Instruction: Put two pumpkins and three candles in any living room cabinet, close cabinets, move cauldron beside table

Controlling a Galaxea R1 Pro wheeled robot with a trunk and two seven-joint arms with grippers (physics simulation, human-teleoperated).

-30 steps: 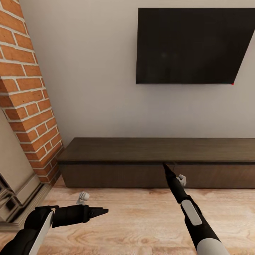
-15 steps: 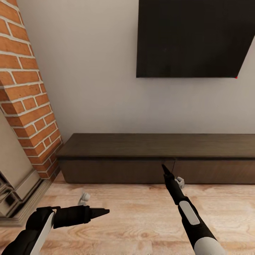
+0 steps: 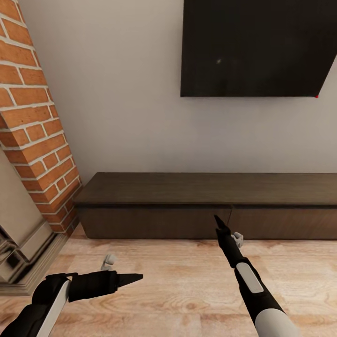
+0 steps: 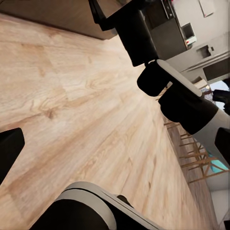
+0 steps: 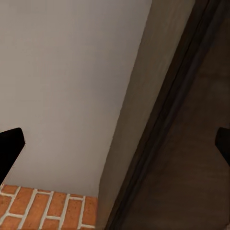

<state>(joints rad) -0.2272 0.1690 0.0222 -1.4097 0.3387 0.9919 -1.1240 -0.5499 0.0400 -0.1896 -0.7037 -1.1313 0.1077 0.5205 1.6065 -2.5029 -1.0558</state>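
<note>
The right gripper (image 3: 218, 221) points at the seam between two flat, handleless, closed drawer fronts of the long dark cabinet (image 3: 206, 187) against the wall, probably lining up to open one, while the left gripper (image 3: 133, 278) hangs idle over the floor (image 3: 178, 281), both jaws seemingly parted and empty.

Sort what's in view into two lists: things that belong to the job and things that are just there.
Job:
- cabinet, drawer fronts flush and shut
- left pincer, over the floor
- right pincer, pointing at the cabinet's front

Just there:
- wall-mounted black screen
- brick column
- wooden floor
</note>
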